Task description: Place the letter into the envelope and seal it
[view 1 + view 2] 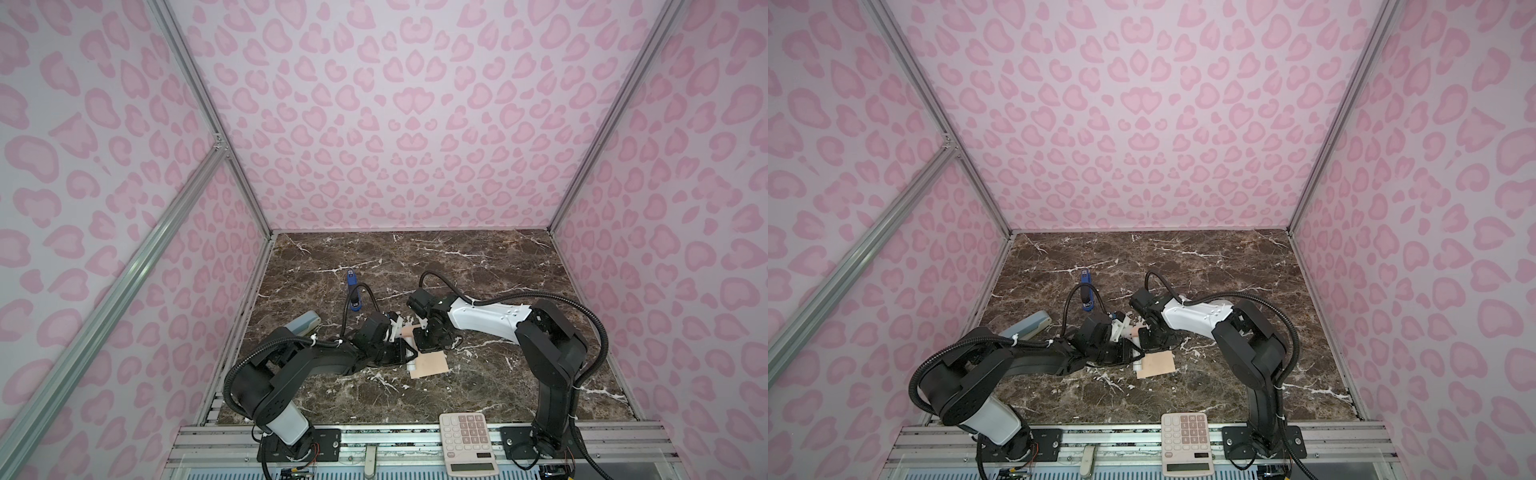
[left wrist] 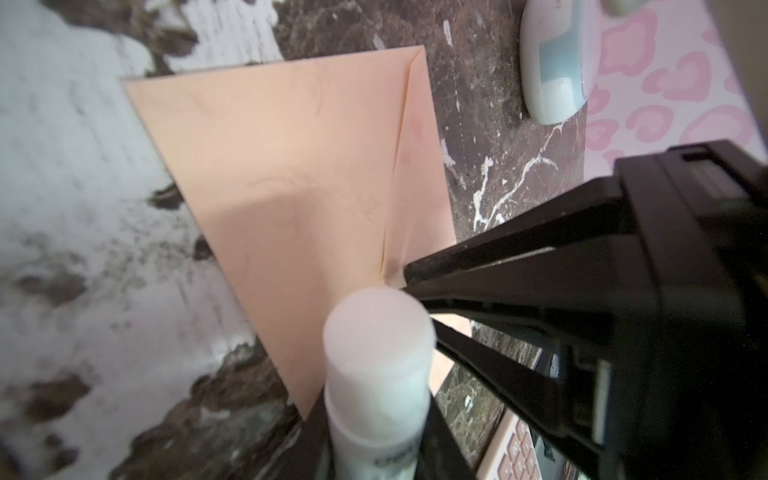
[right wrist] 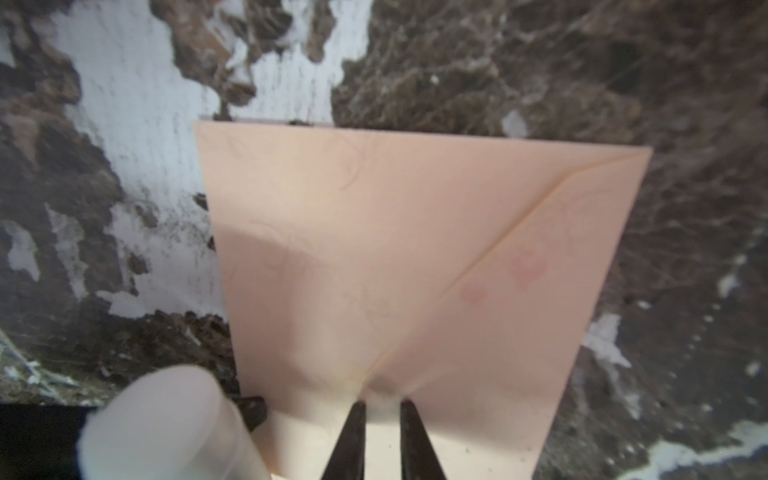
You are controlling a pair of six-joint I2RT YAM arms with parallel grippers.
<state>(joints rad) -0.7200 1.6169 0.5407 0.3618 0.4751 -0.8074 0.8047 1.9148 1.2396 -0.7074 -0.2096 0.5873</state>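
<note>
step: likely sealing | left hand (image 2: pixel 376 419) clamps glue stick (image 2: pixel 378 340) beside envelope (image 3: pixel 374 228) | right hand (image 3: pixel 382 409) barely open where envelope's seams meet | we should glue thinly, press evenly

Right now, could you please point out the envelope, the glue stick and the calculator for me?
envelope (image 3: pixel 353 216): right wrist view, on its flat peach face.
glue stick (image 2: pixel 376 332): left wrist view, on its white cap.
calculator (image 1: pixel 467 434): in a top view, on its keypad.
</note>
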